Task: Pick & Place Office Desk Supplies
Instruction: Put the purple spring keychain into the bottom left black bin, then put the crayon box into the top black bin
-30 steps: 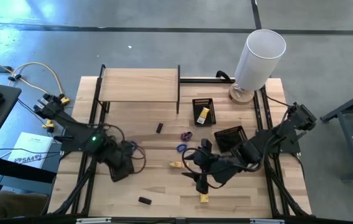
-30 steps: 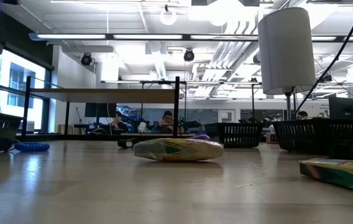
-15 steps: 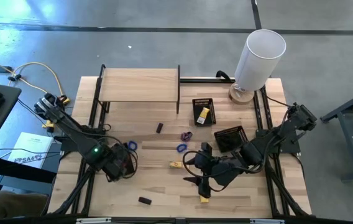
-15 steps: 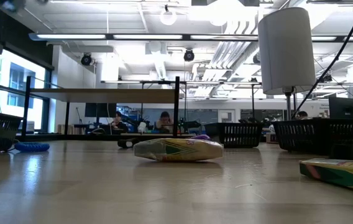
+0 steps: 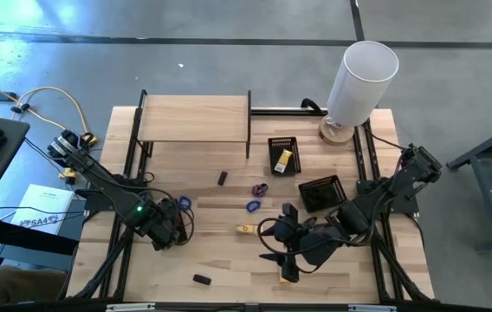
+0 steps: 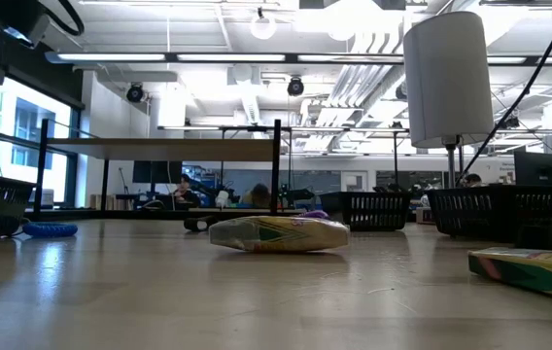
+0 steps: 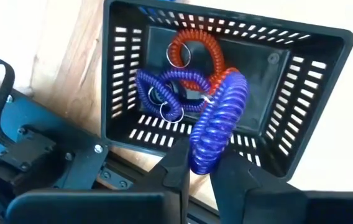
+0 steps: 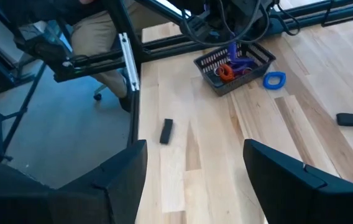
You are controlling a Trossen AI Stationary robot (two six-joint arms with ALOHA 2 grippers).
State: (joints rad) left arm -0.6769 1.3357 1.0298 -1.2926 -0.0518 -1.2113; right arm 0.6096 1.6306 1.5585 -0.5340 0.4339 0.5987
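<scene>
My left gripper (image 5: 166, 227) is at the table's left, shut on a purple coiled loop (image 7: 217, 124) above a black mesh tray (image 7: 325, 43) that holds a red loop (image 7: 195, 46) and a purple loop (image 7: 164, 90). My right gripper (image 5: 286, 262) is open and empty near the front edge, high above the table. Another yellow packet (image 5: 246, 229), two blue loops (image 5: 183, 202) (image 5: 252, 206), a purple loop (image 5: 259, 188) and two black blocks (image 5: 200, 279) (image 5: 223, 178) lie flat on the table. My left gripper pinches the purple coiled loop at its near end (image 7: 202, 163) between its two fingers (image 7: 178, 167). The loop's far end reaches out past the fingertips over the inside of the tray. I cannot tell whether it touches the loops below.
A mesh tray (image 5: 284, 154) holding a yellow packet stands at the back, and another (image 5: 320, 192) beside my right arm. A tall white cylinder (image 5: 363, 78) stands at the back right. A wooden shelf (image 5: 194, 117) stands at the back left.
My right gripper has gone a little toward the table's near edge, closer to the yellow packet by that edge. My left gripper has moved down and sideways over the left tray, still holding the purple loop.
</scene>
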